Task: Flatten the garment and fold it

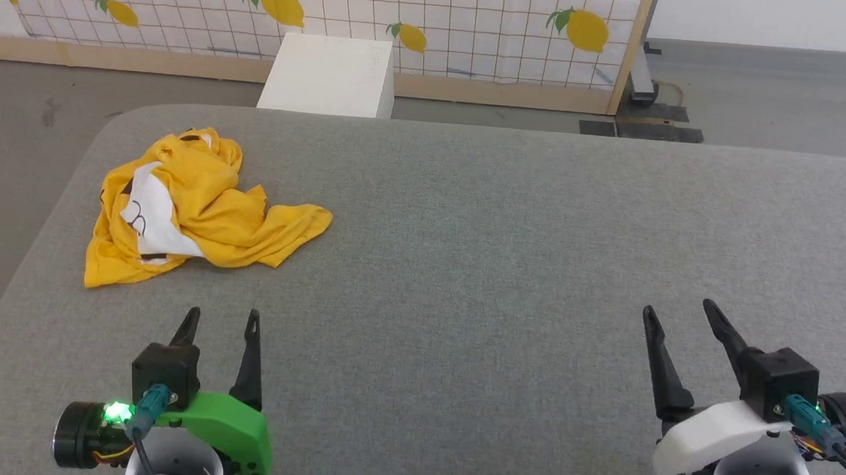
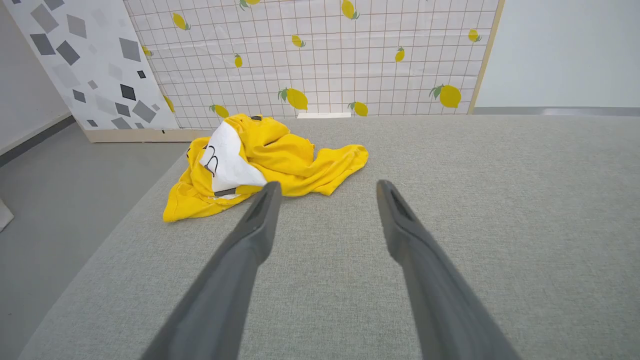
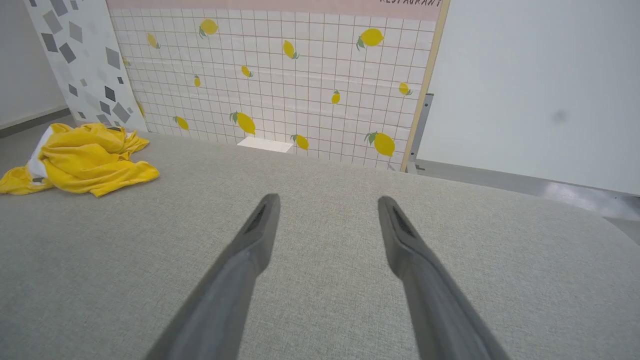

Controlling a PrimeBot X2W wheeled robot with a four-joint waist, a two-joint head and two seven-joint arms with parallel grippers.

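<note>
Garment [image 1: 197, 205] crumpled, soft and light (grab a loose hem); left gripper [image 1: 221, 321] and right gripper [image 1: 679, 310] wide open, empty.

The grey counter [image 1: 512, 221] before us lies bare from 11 to 3 o'clock, a wide lane running between our left end effector [image 1: 223, 315] and right end effector [image 1: 677, 306]. Its one obstacle is the crumpled yellow garment [image 1: 197, 209] at 10 o'clock, near the left edge. Past the far rim at 12 o'clock stand a white box [image 1: 330, 76] and a lemon-print panel [image 1: 444, 18].
</note>
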